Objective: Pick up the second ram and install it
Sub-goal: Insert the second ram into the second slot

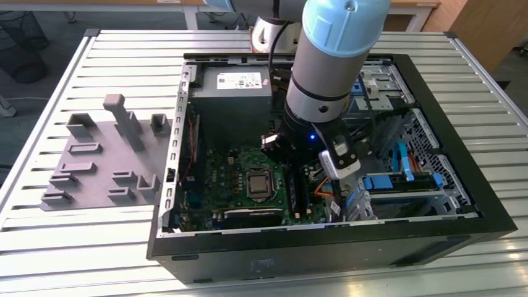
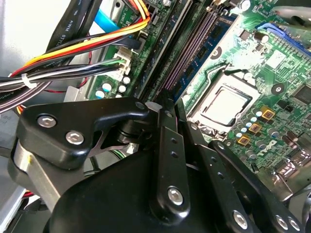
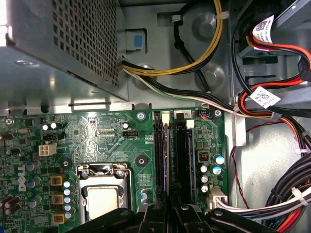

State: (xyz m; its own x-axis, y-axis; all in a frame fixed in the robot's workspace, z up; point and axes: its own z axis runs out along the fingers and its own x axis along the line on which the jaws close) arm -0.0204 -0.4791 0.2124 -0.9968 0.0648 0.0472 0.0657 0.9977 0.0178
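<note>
Hovering over long black slots (image 3: 170, 155), the matte black tool (image 2: 170, 104) has fingers pressed together.

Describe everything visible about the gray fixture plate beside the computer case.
The gray fixture plate looks like matte plastic, one flat slab with an uneven outline. Several upright blocks rise from it, the tallest post near its far edge, and low rectangular holders sit nearer the front. It lies flat on the slatted metal table, on the exterior view's left of the open computer case. Its edge reaches the case wall; whether they touch cannot be told.
</note>
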